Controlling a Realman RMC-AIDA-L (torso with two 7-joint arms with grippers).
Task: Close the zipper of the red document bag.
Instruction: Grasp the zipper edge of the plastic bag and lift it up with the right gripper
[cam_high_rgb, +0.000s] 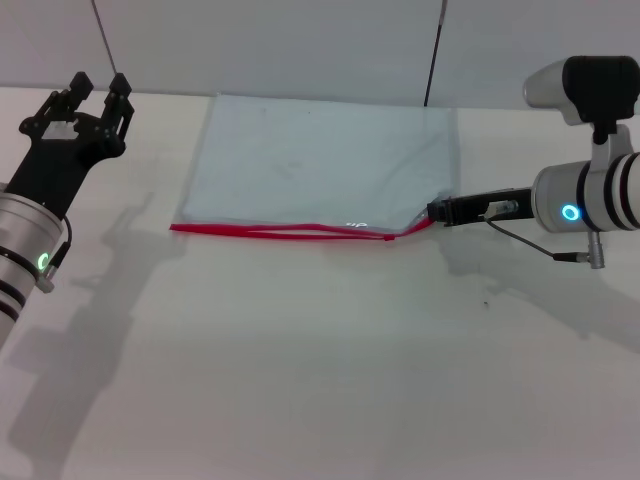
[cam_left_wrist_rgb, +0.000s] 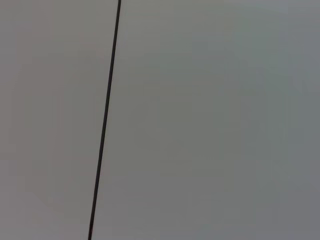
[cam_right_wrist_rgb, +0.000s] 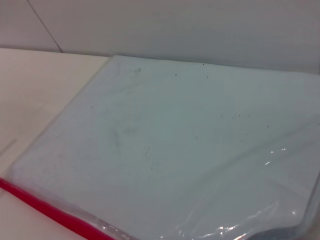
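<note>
The red document bag (cam_high_rgb: 320, 165) lies flat on the white surface (cam_high_rgb: 300, 360), toward the far side near the wall, a pale blue-grey translucent pouch with its long red edge facing the robot. Starting at the left, the left claw (cam_high_rgb: 98, 88) hangs above the surface well apart from the bag, its black fingers spread open and gripping nothing; its wrist view shows only the pale wall (cam_left_wrist_rgb: 210, 120) and a thin dark seam line (cam_left_wrist_rgb: 105, 120). Moving right, the zipper (cam_high_rgb: 280, 232) runs along the bag's near edge from the left corner toward the right corner. Over much of its length the red strip shows as two thin lines slightly apart, joining near the right end, where the edge bends up toward the corner. At that right corner the right claw (cam_high_rgb: 436, 213) reaches in sideways, low over the surface, its dark tip closed on the end of the zipper. The right wrist view looks across the bag (cam_right_wrist_rgb: 190, 140), whose plastic wrinkles and lifts near the claw, with the zipper (cam_right_wrist_rgb: 45, 209) showing at its near edge.
</note>
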